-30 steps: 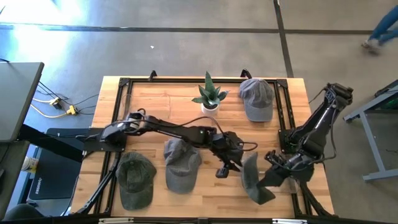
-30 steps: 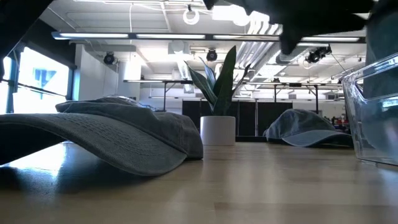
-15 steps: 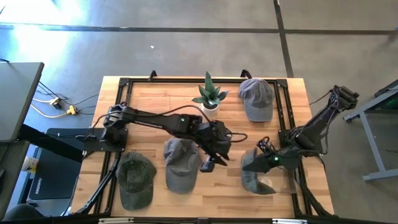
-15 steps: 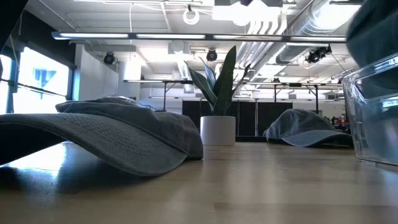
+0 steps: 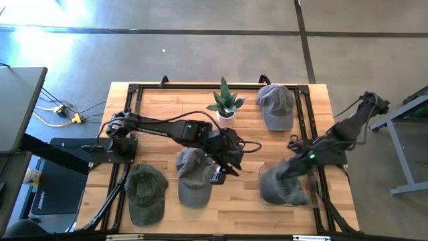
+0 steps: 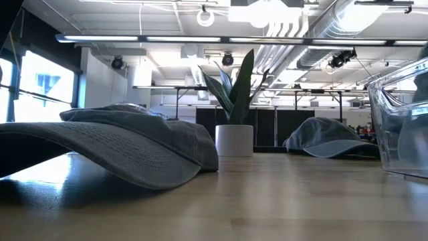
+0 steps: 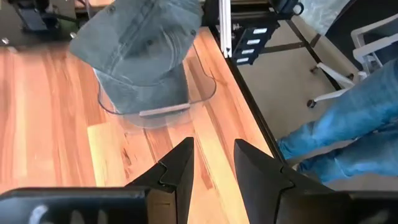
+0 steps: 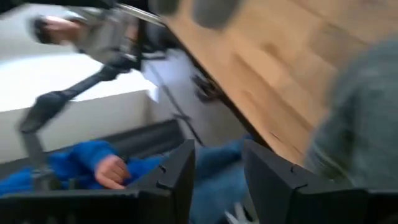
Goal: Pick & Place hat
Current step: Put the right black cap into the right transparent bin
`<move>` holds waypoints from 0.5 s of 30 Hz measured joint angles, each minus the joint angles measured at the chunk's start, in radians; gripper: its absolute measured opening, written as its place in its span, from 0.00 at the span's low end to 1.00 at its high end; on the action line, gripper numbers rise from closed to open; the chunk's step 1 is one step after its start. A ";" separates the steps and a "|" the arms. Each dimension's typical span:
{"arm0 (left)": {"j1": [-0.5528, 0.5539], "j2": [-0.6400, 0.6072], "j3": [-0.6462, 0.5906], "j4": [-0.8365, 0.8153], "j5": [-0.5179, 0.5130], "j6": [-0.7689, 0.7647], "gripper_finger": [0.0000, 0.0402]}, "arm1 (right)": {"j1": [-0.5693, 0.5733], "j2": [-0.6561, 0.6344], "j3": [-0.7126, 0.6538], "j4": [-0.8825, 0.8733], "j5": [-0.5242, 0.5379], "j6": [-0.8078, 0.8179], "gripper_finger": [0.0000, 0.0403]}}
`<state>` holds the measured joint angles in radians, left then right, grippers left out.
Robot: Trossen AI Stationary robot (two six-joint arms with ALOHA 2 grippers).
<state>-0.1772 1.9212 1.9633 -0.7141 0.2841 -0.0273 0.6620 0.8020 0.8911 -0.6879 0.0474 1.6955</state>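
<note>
Swung back left over the middle cap [image 5: 194, 175] since a second ago, left gripper [image 5: 215, 175] (fingers apart, empty), right gripper [image 5: 294, 175] empty-open by the hat [image 5: 281, 185] sitting in the clear bin [image 7: 198, 102]; best lifted straight up to avoid snagging.

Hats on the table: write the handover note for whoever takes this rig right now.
Left claw: open, empty, mid-table.
Right claw: open, empty, by the clear bin.
Done: one hat sits in the clear bin at the front right.
Left: two hats at the front, front-left hat and middle hat, and the back hat beside the potted plant.
</note>
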 joint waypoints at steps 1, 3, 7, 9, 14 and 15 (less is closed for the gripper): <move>0.000 -0.001 0.000 0.001 -0.002 0.000 0.27 | 0.006 -0.016 0.036 -0.083 -0.016 0.015 0.29; 0.000 -0.001 0.000 0.000 -0.004 0.000 0.27 | 0.015 -0.042 0.103 -0.249 -0.054 0.037 0.26; 0.000 -0.001 0.000 0.003 -0.007 0.000 0.27 | 0.051 -0.061 0.176 -0.495 -0.190 0.058 0.23; 0.000 -0.001 0.000 0.001 -0.009 0.000 0.27 | 0.065 -0.064 0.179 -0.569 -0.288 0.059 0.25; 0.000 -0.001 0.000 0.006 -0.027 0.000 0.27 | 0.084 -0.079 0.104 -0.615 -0.372 0.050 0.42; 0.000 -0.001 0.000 0.006 -0.028 0.000 0.27 | 0.086 -0.083 0.080 -0.609 -0.370 0.038 0.46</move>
<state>-0.1772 1.9205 1.9636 -0.7086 0.2558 -0.0273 0.7484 0.7195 0.9710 -1.2966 -0.3227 1.7339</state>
